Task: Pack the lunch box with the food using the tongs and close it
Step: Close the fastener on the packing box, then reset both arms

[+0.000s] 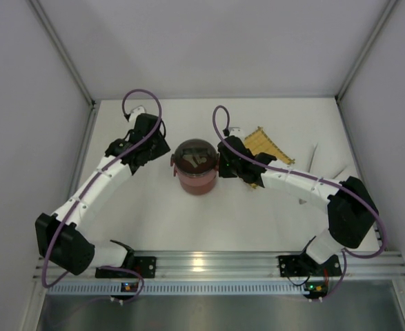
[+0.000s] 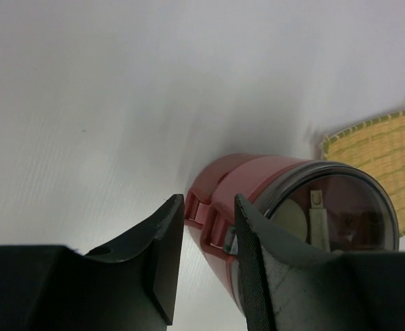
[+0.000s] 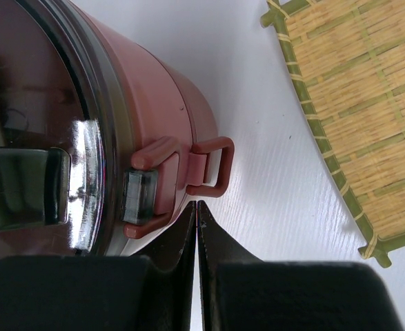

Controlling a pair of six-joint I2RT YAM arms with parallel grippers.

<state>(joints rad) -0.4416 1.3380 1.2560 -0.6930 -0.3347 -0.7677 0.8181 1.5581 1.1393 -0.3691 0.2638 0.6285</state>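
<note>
Closing step, it seems: lunch box (image 1: 197,169) stacked and lidded. The left gripper (image 2: 208,210) is spread, facing the left clasp (image 2: 201,207); the right gripper (image 3: 197,210) is pressed together beside the right clasp (image 3: 154,186). Next, likely: latch both.

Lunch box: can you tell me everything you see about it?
The lunch box is round, maroon, plastic-looking, in stacked tiers under a clear domed lid. It stands upright, closed, on the white table. Each side has a latch and loop handle. The open left end effector faces one latch; the shut right end effector points at the other.
</note>
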